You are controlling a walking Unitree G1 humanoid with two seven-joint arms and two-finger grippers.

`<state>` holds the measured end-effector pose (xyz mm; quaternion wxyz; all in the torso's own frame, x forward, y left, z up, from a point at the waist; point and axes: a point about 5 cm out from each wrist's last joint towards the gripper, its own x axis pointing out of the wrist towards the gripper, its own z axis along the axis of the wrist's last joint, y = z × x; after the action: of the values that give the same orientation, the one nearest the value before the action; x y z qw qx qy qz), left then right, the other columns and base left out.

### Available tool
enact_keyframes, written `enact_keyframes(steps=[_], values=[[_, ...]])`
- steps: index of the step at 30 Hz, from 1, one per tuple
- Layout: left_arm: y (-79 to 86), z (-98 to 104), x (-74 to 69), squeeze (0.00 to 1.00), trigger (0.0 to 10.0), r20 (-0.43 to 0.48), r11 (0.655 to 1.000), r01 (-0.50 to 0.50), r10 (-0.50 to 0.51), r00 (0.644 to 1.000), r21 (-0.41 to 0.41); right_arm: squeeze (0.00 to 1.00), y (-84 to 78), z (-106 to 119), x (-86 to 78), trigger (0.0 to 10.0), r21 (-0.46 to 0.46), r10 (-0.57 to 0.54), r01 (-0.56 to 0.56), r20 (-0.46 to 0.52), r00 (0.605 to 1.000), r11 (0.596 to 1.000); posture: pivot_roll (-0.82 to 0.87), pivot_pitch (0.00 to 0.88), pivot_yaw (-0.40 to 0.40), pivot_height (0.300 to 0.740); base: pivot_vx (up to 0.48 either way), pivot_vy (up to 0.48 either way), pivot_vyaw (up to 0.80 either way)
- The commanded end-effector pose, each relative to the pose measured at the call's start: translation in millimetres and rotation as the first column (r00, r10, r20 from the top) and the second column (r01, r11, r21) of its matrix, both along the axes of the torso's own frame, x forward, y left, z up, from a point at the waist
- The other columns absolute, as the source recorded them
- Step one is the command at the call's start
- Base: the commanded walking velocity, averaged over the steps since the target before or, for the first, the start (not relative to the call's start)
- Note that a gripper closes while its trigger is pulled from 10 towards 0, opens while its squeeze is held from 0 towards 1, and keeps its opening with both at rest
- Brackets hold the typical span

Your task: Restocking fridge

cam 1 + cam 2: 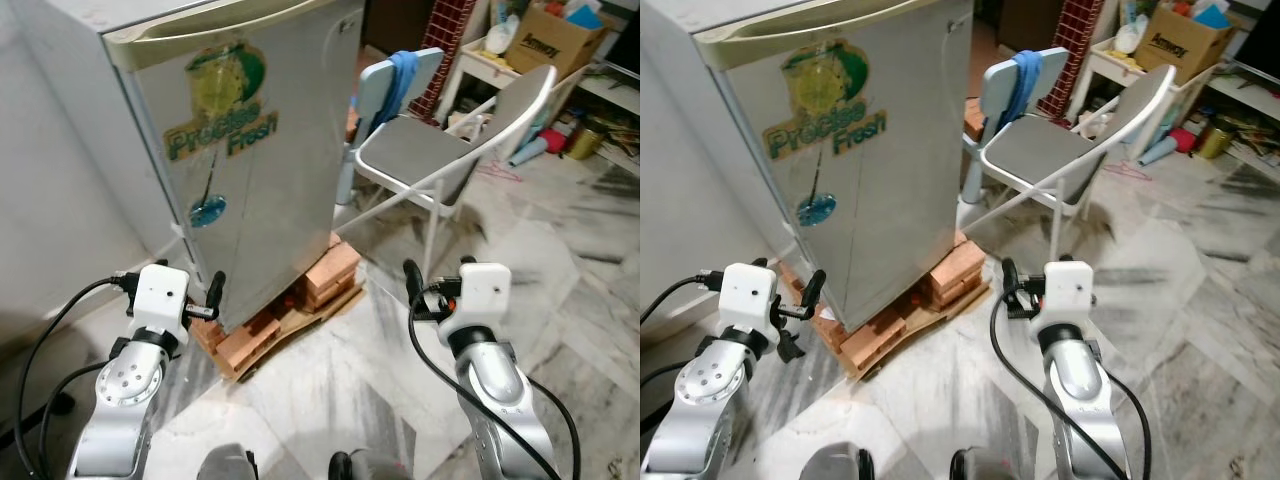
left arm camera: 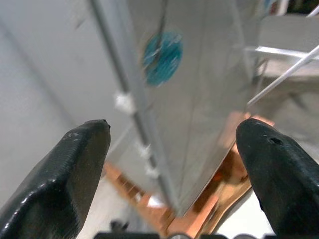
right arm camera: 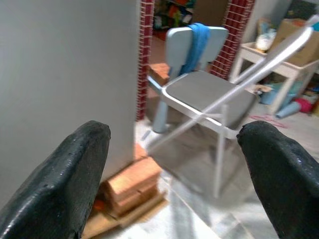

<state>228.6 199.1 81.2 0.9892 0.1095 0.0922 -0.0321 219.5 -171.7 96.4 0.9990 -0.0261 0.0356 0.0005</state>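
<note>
A marble-patterned floor (image 1: 590, 300) spreads open to the robot's right and front, giving broad free room between the two arms and beyond the right one. The fridge (image 1: 270, 170), a small silver single-door unit with its door closed, stands ahead and to the left, close to a pale wall (image 1: 50, 200) on its left side; its front carries a green "Precise Fresh" sticker (image 1: 225, 110) and a small blue round sticker (image 1: 207, 211) lower down. The fridge's base sits raised on stacked red bricks (image 1: 325, 275) laid over a wooden board (image 1: 290, 335) whose edge juts out onto the floor past the fridge's front corner. Just right of the fridge stands a grey folding chair (image 1: 440, 150), its white legs splayed toward the open floor, and behind it a light blue chair (image 1: 385, 85) with a blue cloth (image 1: 402, 75) hung over its back. Farther right a white shelf surface (image 1: 480, 65) holds a cardboard box (image 1: 555, 35). The left claw (image 1: 212, 300) hovers low by the fridge's lower front edge, near the bricks, its two black fingers (image 2: 65, 179) spread wide apart and holding nothing. The right claw (image 1: 415, 290) hangs over bare floor right of the board, fingers (image 3: 284, 184) likewise parted and empty, pointing toward the folding chair.
</note>
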Motion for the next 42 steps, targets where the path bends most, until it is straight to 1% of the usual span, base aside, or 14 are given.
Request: enact_keyframes(steps=[1, 4, 6, 8, 11, 15, 16, 18, 22, 26, 27, 30, 36, 42], values=[[2.9, -2.6, -3.8, 0.00, 10.0, -0.018, 1.000, -0.011, 0.011, 1.000, 0.000, 0.00, -16.3, 3.8, -6.5, 10.0, -0.029, -0.063, 0.064, 0.012, 0.998, 0.998, 0.07, 0.052, 0.006, 0.740, 0.000, 0.000, 0.00], [-3.1, -3.1, -1.0, 0.00, 10.0, -0.028, 0.999, 0.036, -0.036, 0.999, 0.003, 0.00, -26.0, -0.2, -9.2, 10.0, -0.045, -0.118, 0.118, 0.010, 0.993, 0.992, 0.05, 0.050, 0.045, 0.740, 0.000, 0.000, 0.00], [-8.2, -0.4, 7.0, 0.00, 10.0, -0.017, 0.998, 0.069, -0.069, 0.997, 0.008, 0.00, -25.3, -1.5, -4.9, 10.0, -0.021, -0.150, 0.150, 0.011, 0.989, 0.988, 0.05, 0.047, 0.058, 0.740, 0.000, 0.000, 0.00], [-10.5, 3.3, 13.1, 0.00, 10.0, -0.002, 0.997, 0.077, -0.077, 0.997, 0.010, 0.00, -20.0, 1.9, 0.9, 10.0, -0.021, -0.136, 0.137, 0.028, 0.990, 0.990, 0.05, 0.046, 0.053, 0.740, 0.000, 0.000, 0.00], [-9.7, 5.0, 15.0, 0.00, 10.0, 0.002, 0.998, 0.061, -0.061, 0.998, -0.001, 0.00, -15.0, 2.3, 5.0, 10.0, 0.000, -0.119, 0.119, 0.016, 0.993, 0.993, 0.06, 0.044, 0.031, 0.740, 0.000, 0.000, 0.00], [-7.9, 3.7, 13.0, 0.00, 10.0, -0.007, 0.999, 0.030, -0.030, 1.000, -0.021, 0.00, -7.9, 1.2, 10.3, 10.0, 0.017, -0.083, 0.082, 0.007, 0.997, 0.996, 0.08, 0.049, -0.004, 0.740, 0.000, 0.000, -0.47], [-6.6, 1.6, 10.7, 0.00, 10.0, -0.017, 0.999, 0.031, -0.032, 0.999, -0.021, 0.00, 1.9, 1.1, 16.3, 10.0, 0.029, -0.036, 0.036, 0.008, 0.999, 0.999, 0.08, 0.048, -0.011, 0.740, 0.000, 0.480, -0.56], [-6.8, 1.0, 10.1, 0.00, 10.0, -0.018, 0.999, 0.038, -0.038, 0.999, -0.021, 0.00, 7.2, 1.6, 19.6, 10.0, 0.031, -0.009, 0.008, 0.012, 1.000, 0.999, 0.09, 0.046, -0.015, 0.740, 0.000, 0.480, 0.00], [-7.7, 2.7, 12.3, 0.00, 10.0, -0.010, 0.999, 0.050, -0.050, 0.999, -0.018, 0.00, 10.6, 2.2, 26.0, 10.0, 0.036, -0.004, 0.003, 0.018, 1.000, 0.999, 0.10, 0.042, -0.021, 0.740, 0.000, 0.480, 0.00], [-11.1, 3.8, 13.6, 0.00, 10.0, -0.005, 0.996, 0.081, -0.081, 0.997, -0.034, 0.00, 9.3, 1.8, 27.6, 10.0, 0.035, -0.006, 0.005, 0.014, 1.000, 0.999, 0.10, 0.041, -0.041, 0.740, 0.000, 0.480, 0.00], [-11.2, 4.5, 13.0, 0.00, 10.0, 0.003, 0.993, 0.117, -0.117, 0.993, -0.005, 0.00, 9.8, 0.3, 28.1, 10.0, 0.040, -0.007, 0.007, 0.003, 1.000, 0.999, 0.10, 0.046, -0.038, 0.740, 0.000, 0.480, -0.67], [-4.5, 1.0, 11.4, 0.00, 10.0, -0.019, 0.993, 0.115, -0.115, 0.993, -0.001, 0.00, 10.5, 1.4, 28.7, 10.0, 0.026, 0.006, -0.006, 0.009, 1.000, 1.000, 0.09, 0.050, -0.042, 0.740, 0.000, 0.480, -0.80], [9.5, 1.6, 14.0, 0.00, 10.0, -0.013, 0.995, 0.095, -0.095, 0.995, 0.026, 0.00, 3.2, -1.9, 25.7, 10.0, 0.031, -0.016, 0.016, -0.007, 1.000, 0.999, 0.10, 0.056, -0.049, 0.740, 0.000, 0.480, -0.77], [17.2, -3.2, 12.8, 0.00, 10.0, -0.034, 0.999, 0.045, -0.046, 0.998, -0.006, 0.00, 2.7, -5.2, 21.5, 10.0, 0.032, -0.006, 0.007, -0.027, 1.000, 0.999, 0.09, 0.063, -0.062, 0.740, 0.000, 0.480, -0.10]])
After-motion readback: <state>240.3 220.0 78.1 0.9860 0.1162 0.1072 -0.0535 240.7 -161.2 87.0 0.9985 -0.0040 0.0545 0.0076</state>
